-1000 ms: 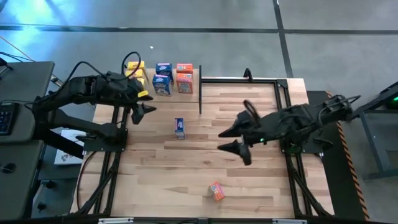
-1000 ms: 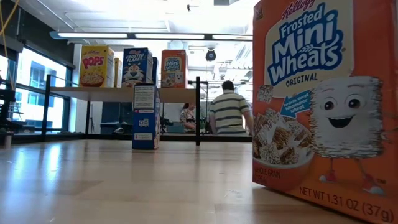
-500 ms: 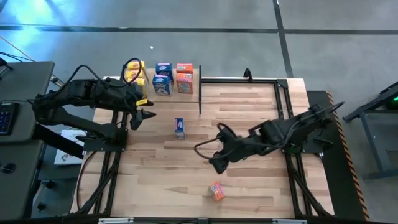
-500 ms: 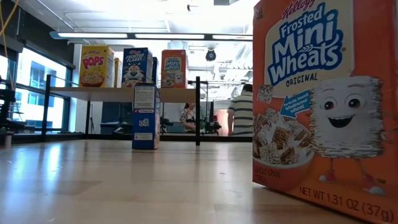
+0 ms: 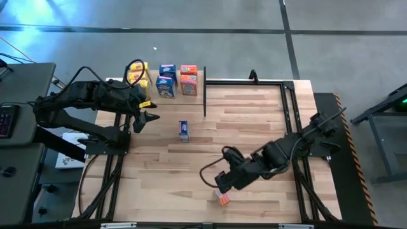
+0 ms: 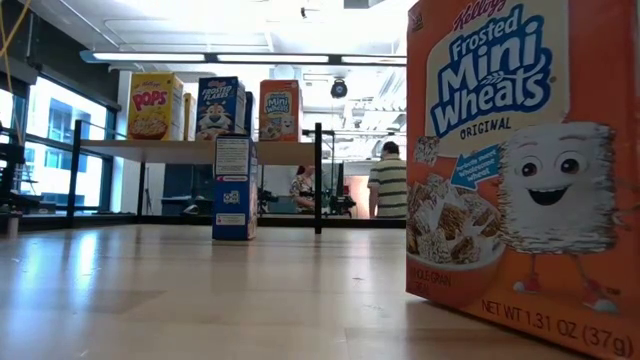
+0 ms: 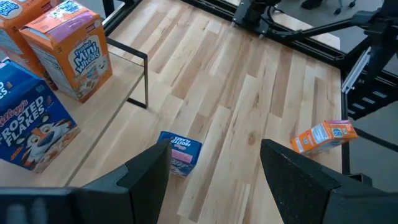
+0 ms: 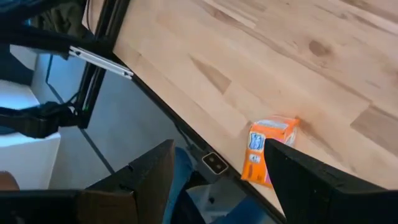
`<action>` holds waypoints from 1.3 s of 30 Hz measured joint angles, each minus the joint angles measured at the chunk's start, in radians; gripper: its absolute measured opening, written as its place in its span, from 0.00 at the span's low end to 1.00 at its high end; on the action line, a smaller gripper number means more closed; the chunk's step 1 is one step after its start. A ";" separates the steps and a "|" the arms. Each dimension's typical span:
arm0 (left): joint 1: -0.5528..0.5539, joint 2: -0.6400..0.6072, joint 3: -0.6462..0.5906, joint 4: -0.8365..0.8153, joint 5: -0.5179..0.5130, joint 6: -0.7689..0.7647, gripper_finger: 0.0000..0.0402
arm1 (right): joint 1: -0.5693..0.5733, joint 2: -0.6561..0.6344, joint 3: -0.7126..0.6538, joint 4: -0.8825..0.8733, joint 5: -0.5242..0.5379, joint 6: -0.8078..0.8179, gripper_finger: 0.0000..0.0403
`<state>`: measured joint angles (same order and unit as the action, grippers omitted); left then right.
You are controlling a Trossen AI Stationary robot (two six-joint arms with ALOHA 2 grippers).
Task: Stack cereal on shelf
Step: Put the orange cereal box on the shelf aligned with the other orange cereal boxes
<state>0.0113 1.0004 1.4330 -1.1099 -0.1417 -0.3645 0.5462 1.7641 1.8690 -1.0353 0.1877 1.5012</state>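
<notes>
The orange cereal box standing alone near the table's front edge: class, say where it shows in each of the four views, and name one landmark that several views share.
High view: orange cereal box, low centre, just beyond the right gripper.
Low view: fills the right side.
Left wrist view: far right.
Right wrist view: centre, between the open fingers.
Shared landmark: lone blue box.

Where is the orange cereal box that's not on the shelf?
In the high view, the orange cereal box stands on the table near its front edge, a little right of the middle, right by the right hand, far from the shelf.
</notes>
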 joint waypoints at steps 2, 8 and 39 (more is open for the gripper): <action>0.000 0.000 0.000 0.000 0.000 0.000 0.59 | 0.019 0.000 0.000 -0.006 0.022 0.028 0.60; 0.000 0.000 0.000 0.000 -0.008 0.000 0.59 | 0.059 0.030 0.000 -0.077 0.026 0.119 0.60; 0.000 0.000 0.000 0.000 -0.075 0.000 0.59 | 0.076 0.237 -0.001 -0.098 -0.013 0.174 0.60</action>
<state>0.0116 1.0004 1.4328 -1.1099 -0.2165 -0.3649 0.6220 2.0016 1.8683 -1.1331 0.1749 1.6752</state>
